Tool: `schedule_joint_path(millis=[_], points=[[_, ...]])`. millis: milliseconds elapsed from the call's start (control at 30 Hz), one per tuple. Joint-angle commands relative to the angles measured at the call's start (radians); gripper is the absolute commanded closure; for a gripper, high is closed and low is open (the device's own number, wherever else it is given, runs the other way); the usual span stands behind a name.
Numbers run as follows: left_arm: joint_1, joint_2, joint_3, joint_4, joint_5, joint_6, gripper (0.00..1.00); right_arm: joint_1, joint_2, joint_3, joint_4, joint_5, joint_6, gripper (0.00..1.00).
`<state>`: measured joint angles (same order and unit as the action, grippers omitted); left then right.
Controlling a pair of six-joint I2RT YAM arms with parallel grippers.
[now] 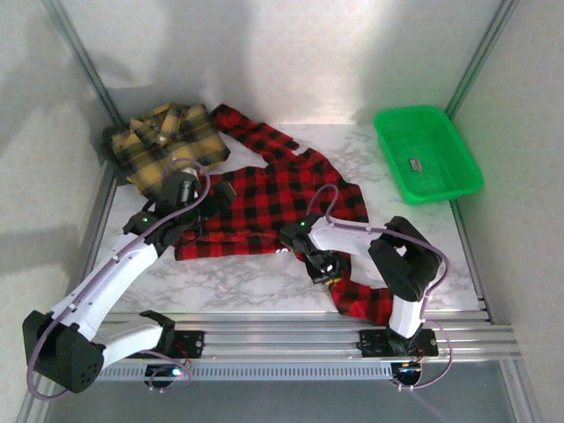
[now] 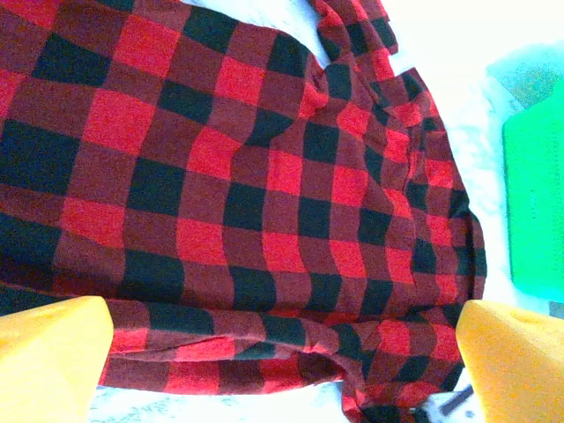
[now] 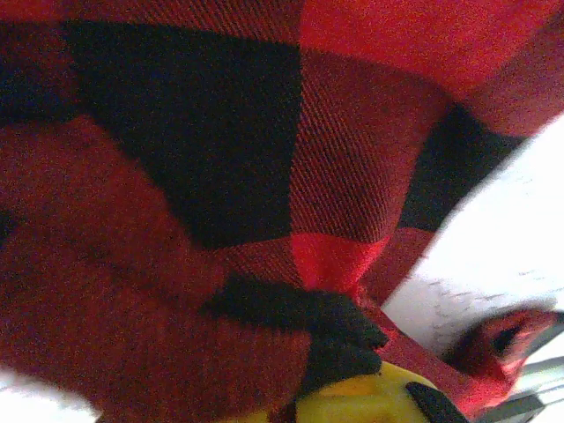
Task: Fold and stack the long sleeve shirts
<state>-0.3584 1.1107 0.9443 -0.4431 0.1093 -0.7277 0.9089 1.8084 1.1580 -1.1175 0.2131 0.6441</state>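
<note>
A red-and-black check shirt (image 1: 264, 198) lies spread across the middle of the marble table, one sleeve trailing to the front edge by the right arm's base. A yellow-and-black check shirt (image 1: 163, 141) lies crumpled at the back left. My left gripper (image 1: 211, 201) hovers over the red shirt's left part. In the left wrist view its yellow fingers (image 2: 48, 352) stand wide apart above the red shirt (image 2: 247, 176), holding nothing. My right gripper (image 1: 324, 267) sits on the shirt's lower right edge. In the right wrist view it (image 3: 344, 370) is shut, with red shirt cloth (image 3: 264, 176) bunched into its tip.
A green plastic tray (image 1: 458, 167) stands at the back right, a small dark item lying in it. White walls and metal posts close in the table's back and sides. A metal rail (image 1: 308, 330) runs along the front edge by the arm bases.
</note>
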Motion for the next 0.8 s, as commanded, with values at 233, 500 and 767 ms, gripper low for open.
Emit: schedule_joint_path(millis=[233, 500, 767], points=[[0.004, 0.176, 0.02, 0.197, 0.061, 0.041, 0.0, -0.008, -0.094, 0.394, -0.31, 0.249, -0.226, 0.9], [-0.004, 0.307, 0.037, 0.243, 0.148, 0.084, 0.0, -0.064, 0.123, 0.74, -0.345, 0.354, -0.418, 0.88], [-0.013, 0.342, -0.023, 0.288, 0.125, 0.026, 0.01, -0.147, 0.366, 0.994, -0.276, 0.259, -0.564, 0.79]])
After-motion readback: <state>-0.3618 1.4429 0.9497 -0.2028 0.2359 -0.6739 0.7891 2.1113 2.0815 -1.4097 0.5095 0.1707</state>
